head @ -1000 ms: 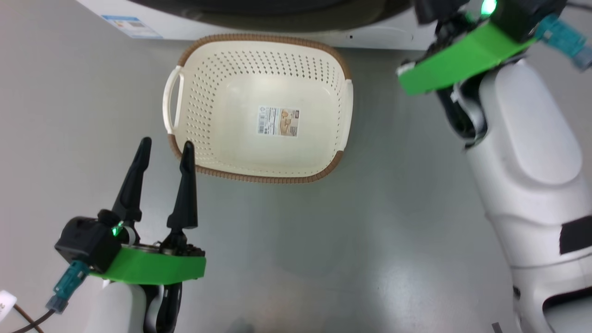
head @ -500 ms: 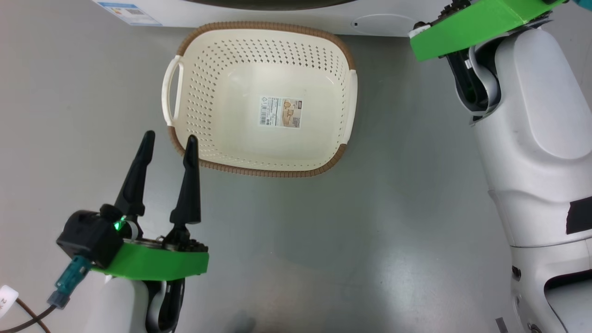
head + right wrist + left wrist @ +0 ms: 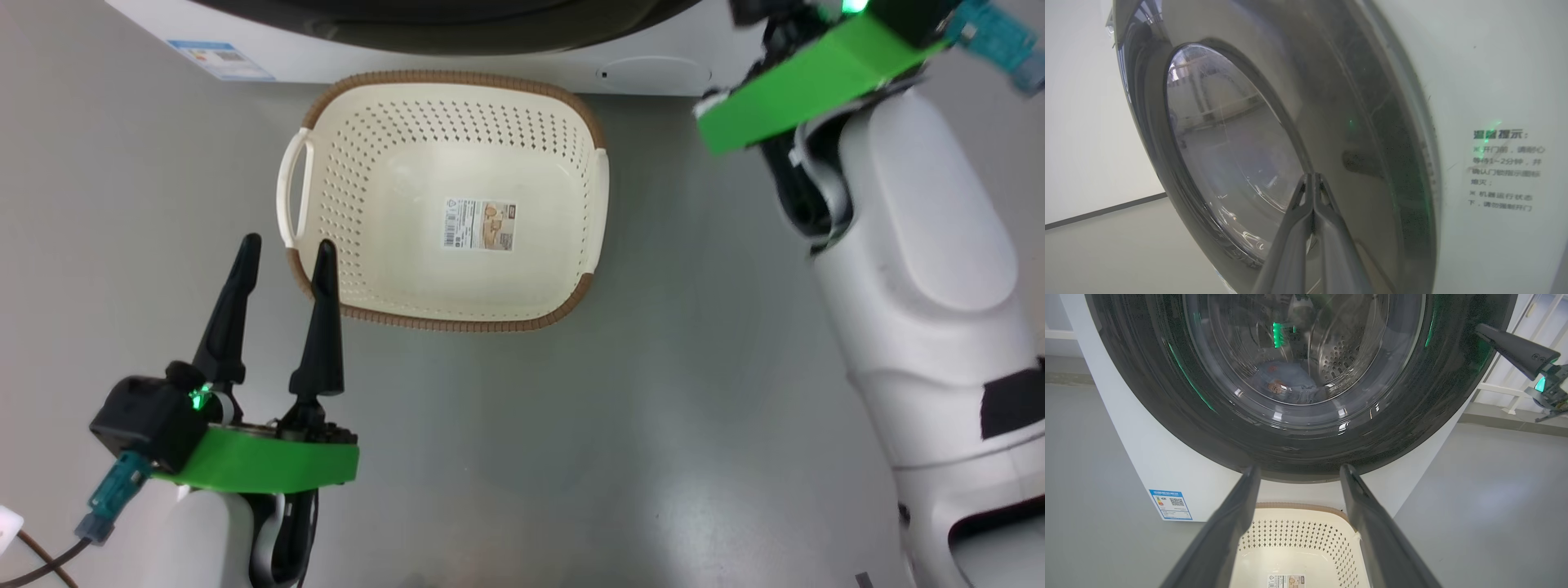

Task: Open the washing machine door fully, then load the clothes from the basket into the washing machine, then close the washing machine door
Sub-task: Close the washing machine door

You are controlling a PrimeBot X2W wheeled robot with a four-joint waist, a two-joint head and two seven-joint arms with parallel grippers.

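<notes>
One wide glossy black ring rims the bulging glass of the washing machine door (image 3: 1306,457), flush against the white washing machine (image 3: 1167,465), with light-blue clothes (image 3: 1286,386) visible behind it. Right gripper (image 3: 1312,176), fingers clenched together, points at the ring's right edge; left gripper (image 3: 288,242), released, hovers by the cream basket's (image 3: 359,196) near-left corner. Grey floor (image 3: 653,408) lies open around the basket.

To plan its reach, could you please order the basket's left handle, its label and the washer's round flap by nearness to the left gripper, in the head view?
From the left gripper:
1. The left handle, just ahead of it.
2. The label, on the basket floor, to the right.
3. The round flap, far right on the washing machine.
</notes>
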